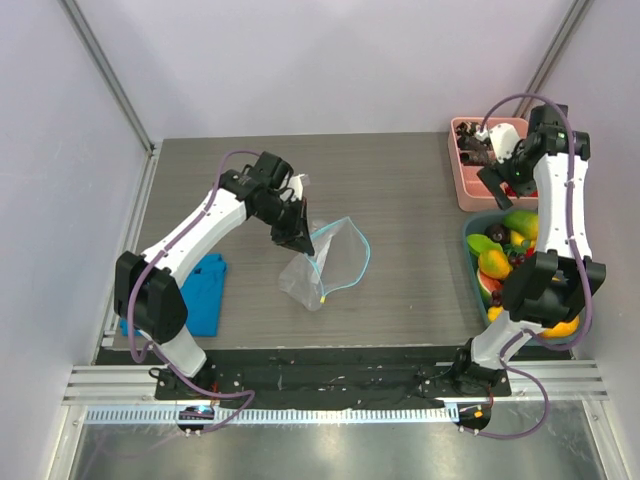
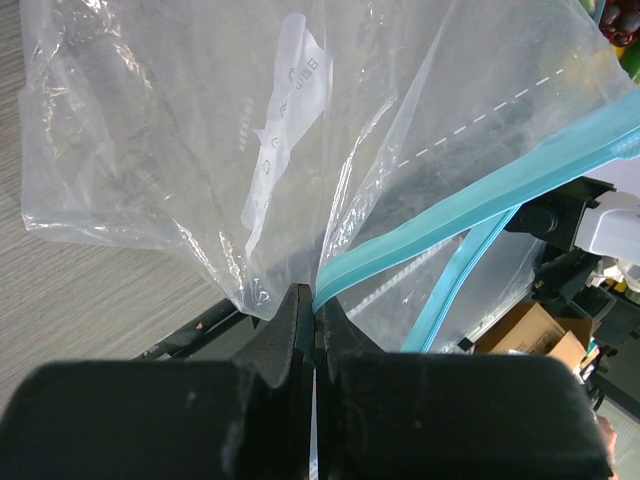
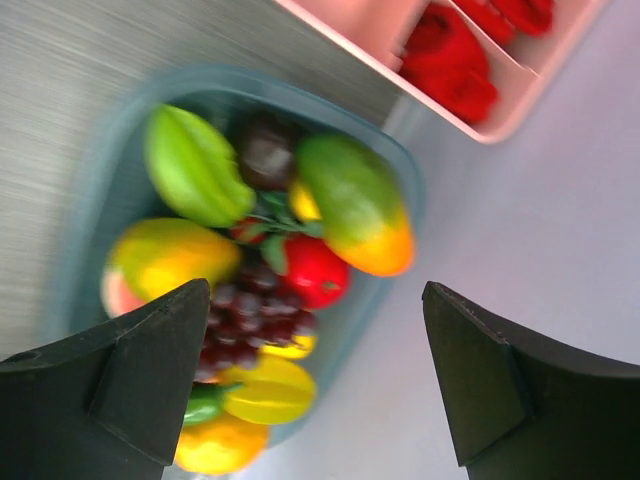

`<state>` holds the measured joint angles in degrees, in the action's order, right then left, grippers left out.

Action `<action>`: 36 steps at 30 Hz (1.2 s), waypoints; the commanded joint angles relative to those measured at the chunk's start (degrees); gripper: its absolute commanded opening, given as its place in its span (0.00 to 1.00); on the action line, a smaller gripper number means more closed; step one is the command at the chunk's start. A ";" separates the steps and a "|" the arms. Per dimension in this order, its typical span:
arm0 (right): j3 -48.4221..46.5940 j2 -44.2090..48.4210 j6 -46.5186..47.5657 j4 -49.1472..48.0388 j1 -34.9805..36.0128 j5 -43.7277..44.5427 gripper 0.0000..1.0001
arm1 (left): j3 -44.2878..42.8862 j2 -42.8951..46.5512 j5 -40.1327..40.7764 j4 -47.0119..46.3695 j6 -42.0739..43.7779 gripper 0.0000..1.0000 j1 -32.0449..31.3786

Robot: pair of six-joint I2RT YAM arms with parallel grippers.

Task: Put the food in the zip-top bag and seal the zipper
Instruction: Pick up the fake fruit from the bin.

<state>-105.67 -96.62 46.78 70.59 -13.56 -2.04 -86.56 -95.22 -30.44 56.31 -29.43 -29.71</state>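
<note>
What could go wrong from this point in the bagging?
1. The left jaws are shut on only a narrow bit of the zipper; the zip-top bag might slip free once fruit lands in it.
2. The bag's mouth is held on one side only, so it may sag closed.
3. The food lies heaped in the bowl; the open right jaws may catch two pieces or knock one out.

Top view overlooks table (image 1: 400,200); wrist views hug bag (image 2: 150,130), food (image 3: 350,200).

Left fingers (image 2: 285,335) pinched together at bottom centre, gripping the teal zipper (image 2: 470,195) partway along one side; crinkly zip-top bag (image 2: 180,130) fills the upper frame, grey tabletop (image 2: 70,285) at left.
</note>
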 commanded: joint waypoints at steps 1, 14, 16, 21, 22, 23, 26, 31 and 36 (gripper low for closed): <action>3.09 -1.29 10.42 -9.58 -3.31 11.71 0.91 | -1.50 0.74 0.90 -1.47 1.66 0.00 -0.52; 16.19 -7.61 15.00 -25.76 -3.93 19.62 0.93 | -2.29 0.21 2.22 -0.86 2.89 0.00 -0.96; 17.16 -7.97 15.18 -25.76 -3.93 19.62 0.93 | -2.29 0.12 2.40 -0.86 2.97 0.00 -0.96; 19.62 -9.29 15.35 -27.52 -3.84 20.06 0.91 | -2.47 -0.40 1.96 -0.94 2.98 0.00 -0.87; 19.80 -9.46 15.27 -27.78 -3.84 20.24 0.91 | -2.64 -0.49 1.87 -0.94 2.89 0.00 -0.96; 20.06 -9.64 15.09 -27.96 -3.93 20.15 0.89 | -2.73 -0.58 1.78 -0.86 2.97 0.00 -0.87; 21.20 -9.82 15.09 -27.96 -3.93 20.67 0.82 | -3.17 -0.76 2.13 -0.59 3.32 0.00 -0.87; 22.87 -7.36 15.18 -27.44 -3.93 20.33 0.57 | -3.00 -0.49 2.05 -0.59 3.33 0.00 -0.96; 19.02 -5.25 12.46 -22.78 -3.84 17.26 0.25 | -3.26 -0.49 1.35 -0.59 3.50 0.00 -0.87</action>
<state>-83.68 -106.08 61.19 44.07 -17.47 17.74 -87.20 -96.03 -28.25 56.38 -26.70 -30.37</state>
